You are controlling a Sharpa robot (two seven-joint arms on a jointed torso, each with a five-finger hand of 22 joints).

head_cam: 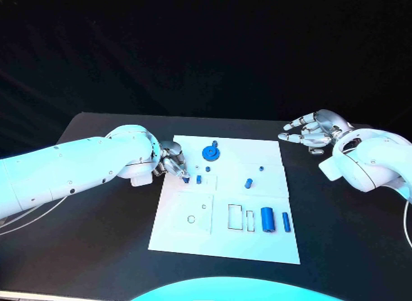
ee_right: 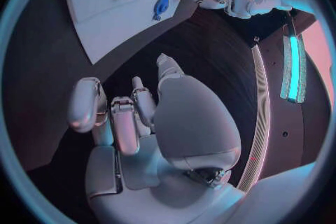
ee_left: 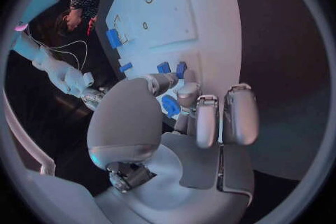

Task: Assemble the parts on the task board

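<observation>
Head view: the board (head_cam: 226,235) lies mid-table. The left hand (head_cam: 173,160) rests at the board's left edge, fingertips at a small part (head_cam: 186,180). A blue disc (head_cam: 210,152) sits far on the board; two cylinders (head_cam: 268,219) lie near-right. The right hand (head_cam: 312,132) hovers off the far-right corner, fingers loosely curled, holding nothing.

Left wrist view: the left hand (ee_left: 189,112) pinches a blue part (ee_left: 170,105) over the board (ee_left: 175,0).

Right wrist view: the right hand (ee_right: 140,112) is over the black table (ee_right: 42,95), loosely curled and empty; the board (ee_right: 105,5) lies beyond.
</observation>
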